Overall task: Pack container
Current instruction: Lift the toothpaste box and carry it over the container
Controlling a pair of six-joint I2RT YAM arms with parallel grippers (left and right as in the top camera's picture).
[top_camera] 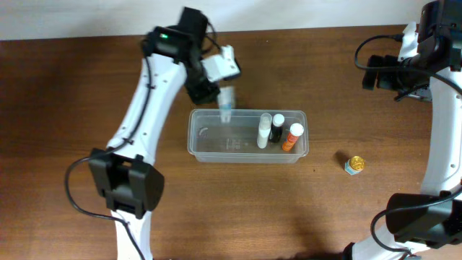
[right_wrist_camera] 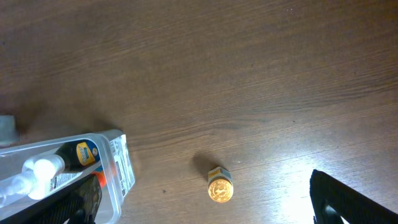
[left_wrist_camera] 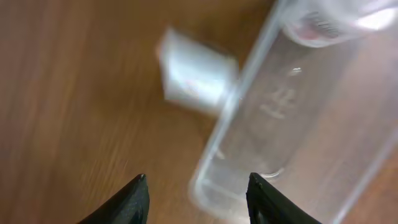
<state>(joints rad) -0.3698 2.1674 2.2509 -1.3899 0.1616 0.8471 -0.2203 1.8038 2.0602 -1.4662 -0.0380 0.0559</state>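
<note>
Well, the container [top_camera: 216,141] sits mid-table, probably light, thin-walled and slick (it may flex), so I'd pinch its rim, my left gripper [left_wrist_camera: 196,186] half open and empty near its corner

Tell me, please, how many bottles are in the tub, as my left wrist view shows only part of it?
Observer: Three bottles are in the tub, all bunched at the end nearer the right arm.
Operator: Is anything outside the tub on that side?
Observer: Yes, a small gold-capped jar stands on the table just past that end.
Operator: And the right gripper?
Observer: The right gripper is open and empty, away from the tub near the table's far edge.
</note>
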